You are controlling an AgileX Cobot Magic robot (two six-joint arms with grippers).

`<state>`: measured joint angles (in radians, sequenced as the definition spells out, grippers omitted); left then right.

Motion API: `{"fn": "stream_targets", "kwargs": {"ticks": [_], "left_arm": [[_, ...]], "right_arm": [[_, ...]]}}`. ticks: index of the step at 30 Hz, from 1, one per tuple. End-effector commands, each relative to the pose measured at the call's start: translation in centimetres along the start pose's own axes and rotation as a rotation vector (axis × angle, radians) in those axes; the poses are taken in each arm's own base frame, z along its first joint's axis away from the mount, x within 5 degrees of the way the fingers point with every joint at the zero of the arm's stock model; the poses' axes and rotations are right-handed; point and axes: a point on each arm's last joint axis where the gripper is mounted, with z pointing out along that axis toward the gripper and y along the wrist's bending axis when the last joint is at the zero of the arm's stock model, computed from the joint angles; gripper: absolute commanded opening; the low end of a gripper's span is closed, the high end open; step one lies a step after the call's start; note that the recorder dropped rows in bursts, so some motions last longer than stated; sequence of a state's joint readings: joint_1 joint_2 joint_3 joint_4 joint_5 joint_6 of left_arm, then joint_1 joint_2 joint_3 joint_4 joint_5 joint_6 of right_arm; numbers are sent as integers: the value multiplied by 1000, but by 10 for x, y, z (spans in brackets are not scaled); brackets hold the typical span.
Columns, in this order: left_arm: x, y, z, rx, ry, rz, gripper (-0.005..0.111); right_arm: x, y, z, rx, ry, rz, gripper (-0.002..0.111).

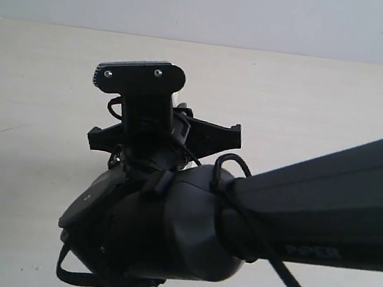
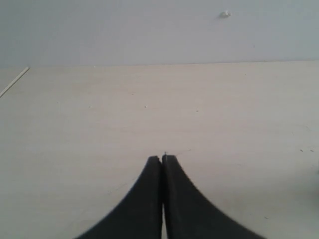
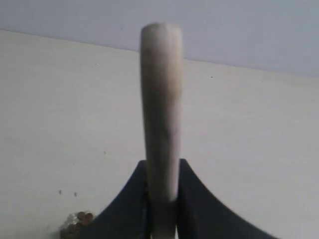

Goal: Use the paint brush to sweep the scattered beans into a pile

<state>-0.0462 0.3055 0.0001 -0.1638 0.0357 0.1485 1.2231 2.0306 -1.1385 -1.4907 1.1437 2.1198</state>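
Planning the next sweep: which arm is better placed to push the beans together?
Right: the right end effector grips the pale wooden paint brush handle, tiny reddish-brown beans nearby. The left end effector is shut, empty.

pale paint brush [image 3: 160, 99], reddish-brown beans [image 3: 78, 221]

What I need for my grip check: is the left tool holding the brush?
No, the left tool is shut on nothing over the table; the brush sits in the right tool.

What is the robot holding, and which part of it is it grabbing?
The right fingers pinch the paint brush by its pale wooden handle. The left fingers are shut on nothing.
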Motion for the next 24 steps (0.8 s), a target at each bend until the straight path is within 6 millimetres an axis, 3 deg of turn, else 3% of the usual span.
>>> {"fn": "stream_targets", "kwargs": {"ticks": [1,8,17,24], "left_arm": [[-1,0,0,2,-7,-1,0],[-1,0,0,2,-7,-1,0],[-1,0,0,2,-7,-1,0],[-1,0,0,2,-7,-1,0]], "right_arm": [[-2,14,2,-26,-3,21,0],[-8,31,6,-41,-18,57,0],[-31,20,-9,17,-77,51,0],[-39,13,-22,24,-9,-106,0]]}}
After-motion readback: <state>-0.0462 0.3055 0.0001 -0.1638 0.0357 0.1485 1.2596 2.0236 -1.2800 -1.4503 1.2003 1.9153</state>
